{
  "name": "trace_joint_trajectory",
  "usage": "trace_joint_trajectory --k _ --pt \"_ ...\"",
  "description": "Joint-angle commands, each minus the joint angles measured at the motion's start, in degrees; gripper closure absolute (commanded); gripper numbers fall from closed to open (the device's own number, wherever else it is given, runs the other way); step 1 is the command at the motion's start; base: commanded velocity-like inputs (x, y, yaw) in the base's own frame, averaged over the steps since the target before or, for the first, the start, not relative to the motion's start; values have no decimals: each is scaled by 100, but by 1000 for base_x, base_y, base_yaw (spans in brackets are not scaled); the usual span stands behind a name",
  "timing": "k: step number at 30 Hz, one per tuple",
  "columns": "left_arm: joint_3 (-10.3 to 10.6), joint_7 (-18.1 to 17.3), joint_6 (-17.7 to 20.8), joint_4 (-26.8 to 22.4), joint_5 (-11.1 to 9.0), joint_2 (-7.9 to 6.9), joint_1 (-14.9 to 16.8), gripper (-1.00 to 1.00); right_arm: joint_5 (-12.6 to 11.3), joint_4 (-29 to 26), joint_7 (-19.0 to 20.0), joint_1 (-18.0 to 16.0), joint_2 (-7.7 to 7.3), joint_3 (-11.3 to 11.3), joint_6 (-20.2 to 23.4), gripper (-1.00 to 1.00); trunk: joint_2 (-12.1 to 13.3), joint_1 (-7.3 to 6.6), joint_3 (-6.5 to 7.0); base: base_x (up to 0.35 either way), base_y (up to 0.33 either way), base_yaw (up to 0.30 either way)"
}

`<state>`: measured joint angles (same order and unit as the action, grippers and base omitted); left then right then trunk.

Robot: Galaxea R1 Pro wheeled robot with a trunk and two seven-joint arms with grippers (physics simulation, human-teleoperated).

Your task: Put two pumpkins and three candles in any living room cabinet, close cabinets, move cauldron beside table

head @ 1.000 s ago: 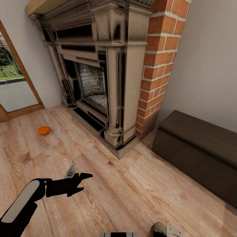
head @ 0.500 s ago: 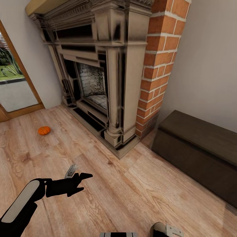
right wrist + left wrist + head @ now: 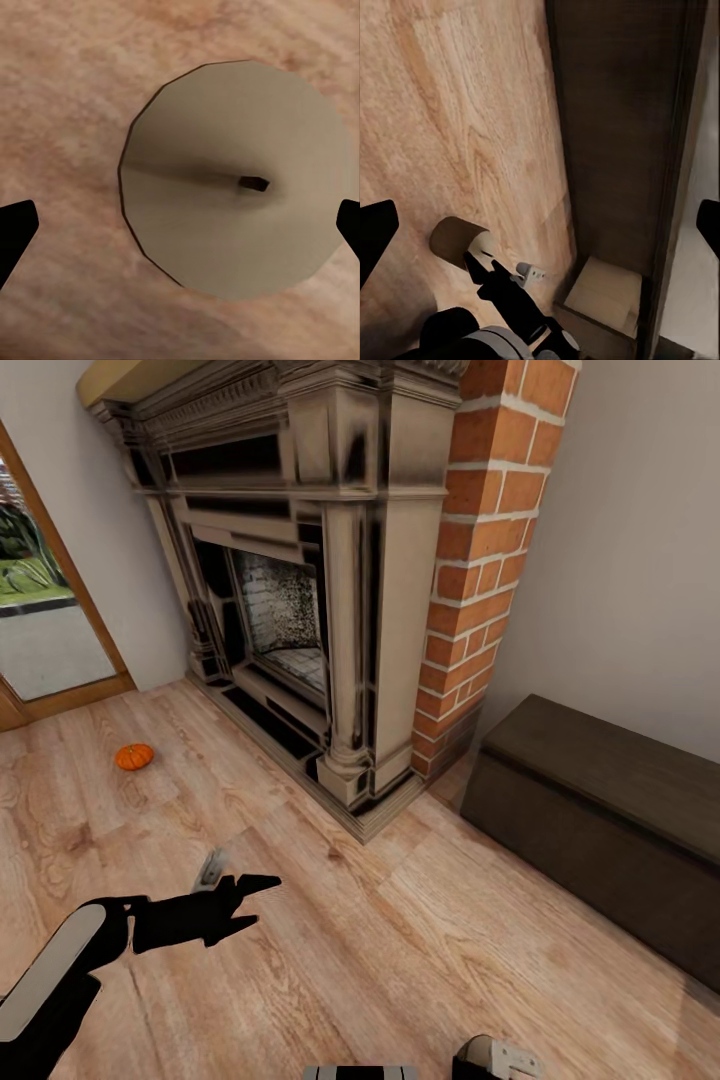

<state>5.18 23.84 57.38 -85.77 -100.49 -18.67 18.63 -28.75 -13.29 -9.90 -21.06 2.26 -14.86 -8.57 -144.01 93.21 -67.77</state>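
On the left side of the room a glass door (image 3: 40,620) with a wooden frame looks out on green grass. Near it, one small orange pumpkin (image 3: 134,756) sits alone on the wooden floor (image 3: 400,960), well away from everything else. It probably sits there because no one has picked it up yet. Lower down, the robot's left gripper (image 3: 235,905) hangs over the floor, well apart from the pumpkin. Its two black fingers are spread and nothing is between them; in the left wrist view the two tips stand at the far edges, so it is wide open. It seems to be held out like this just to be ready. In the middle stands a big old fireplace (image 3: 300,590) with a red brick chimney (image 3: 480,560) beside it. On the right, the long dark brown cabinet (image 3: 610,820) stands against the pale wall (image 3: 640,540), and its front looks shut. The right gripper (image 3: 180,229) points straight down at a round tan candle (image 3: 240,180) with a small dark wick, standing on the floor. Its tips are far apart on both sides of the candle and do not touch it. It looks lined up to grab the candle next. The floor is light wood with wavy grain.
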Motion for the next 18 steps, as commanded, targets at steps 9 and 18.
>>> trace_joint_trajectory --k 9,18 --pt "24 -409 -4 -122 -239 -203 -60 -100 -58 1 -29 -3 2 -52 -28 -100 -2 -1 -5 0 0 0" --pt "94 -424 -7 -124 -242 -206 -61 -100 -71 65 -40 -3 2 -36 -31 -100 -2 -1 -5 0 0 0"
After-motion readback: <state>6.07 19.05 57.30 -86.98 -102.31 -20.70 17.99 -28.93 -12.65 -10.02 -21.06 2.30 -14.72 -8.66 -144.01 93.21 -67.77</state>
